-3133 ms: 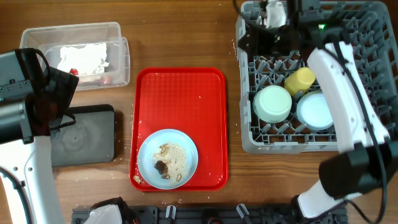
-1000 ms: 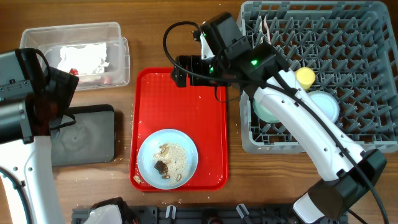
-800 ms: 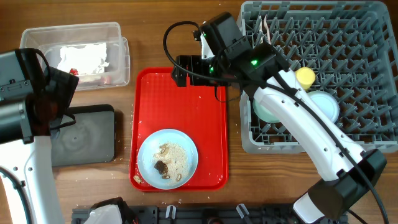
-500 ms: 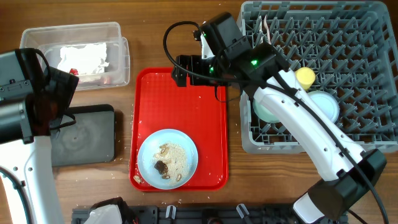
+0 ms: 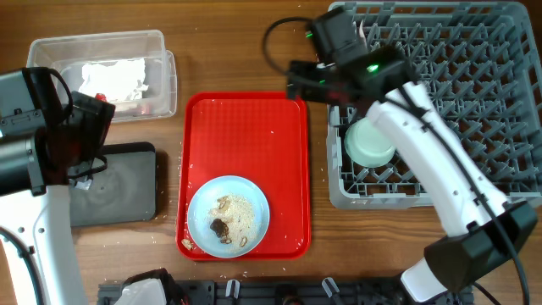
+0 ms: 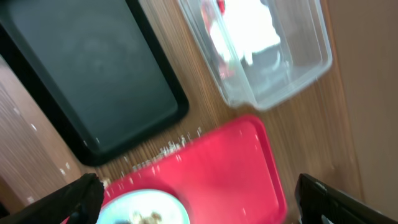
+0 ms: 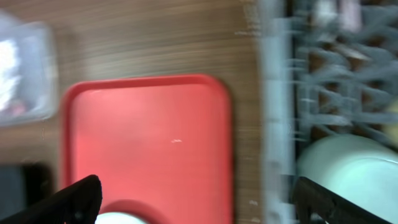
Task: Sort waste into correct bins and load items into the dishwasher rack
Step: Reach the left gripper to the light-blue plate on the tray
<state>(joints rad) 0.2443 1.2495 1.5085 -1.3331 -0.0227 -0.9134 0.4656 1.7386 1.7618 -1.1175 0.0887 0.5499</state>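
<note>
We see the left gripper [image 6: 198, 198] empty and spread wide near the black tray [image 6: 81, 74]. The right gripper [image 7: 196, 200], likewise wide and empty, hangs at one o'clock of the red tray [image 7: 149, 137].

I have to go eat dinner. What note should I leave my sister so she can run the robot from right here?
Grippers: the left gripper and the right gripper are both open and hold nothing. The right one hangs between the red tray and the rack.
Done: wrapper in the tub; mint bowl in the rack.
Left: the plate sits on the red tray with crumbs and scraps. Bin the food, then rack the plate.
The right arm hides part of the rack, so check there for the rest.
</note>
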